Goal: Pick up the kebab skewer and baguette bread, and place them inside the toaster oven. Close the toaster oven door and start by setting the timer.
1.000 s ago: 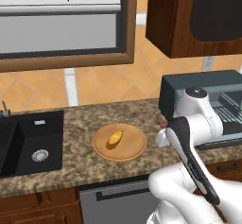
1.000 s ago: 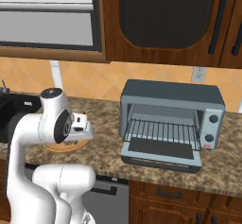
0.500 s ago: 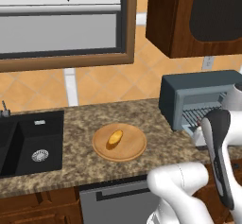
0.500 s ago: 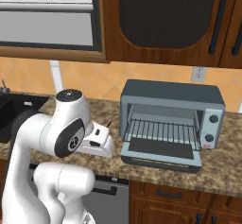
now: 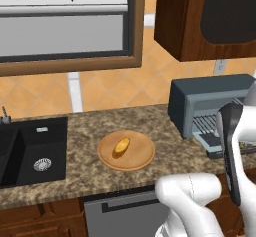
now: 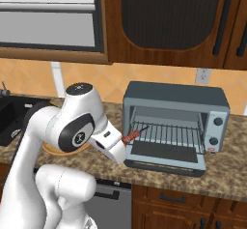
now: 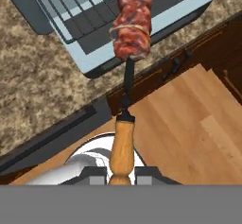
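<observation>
1. The gripper (image 7: 121,173) is clamped on the wooden handle of the kebab skewer (image 7: 133,22); in the hand view the handle runs up from between the two fingertips, then a thin dark rod, then the reddish meat chunks at the far end.

2. Seen from the right base view, the kebab skewer (image 6: 130,136) hangs in the air at the left front corner of the toaster oven (image 6: 174,96), its meat end pointing toward the opening.

3. The toaster oven door (image 6: 165,161) is dropped fully open, lying flat out over the granite counter (image 6: 226,174), and the wire rack (image 6: 166,133) inside looks bare.

4. My read: this is the carry-in step for the first item, with the skewer at the mouth but not yet on the rack.

5. The baguette bread (image 5: 121,146) sits on the round wooden plate (image 5: 137,159) beside the sink (image 5: 25,151), well apart from the oven and untouched.

6. Next, I'd say, the arm needs to swing the skewer further right to centre it on the opening, push it in above the rack, lower it and only then let go.

7. Watch the left side wall of the oven: the meat end is close to it, and a clip there could twist the skewer in the grip.

8. Bread, door and the knobs (image 6: 218,121) on the right panel all remain to be done.
</observation>
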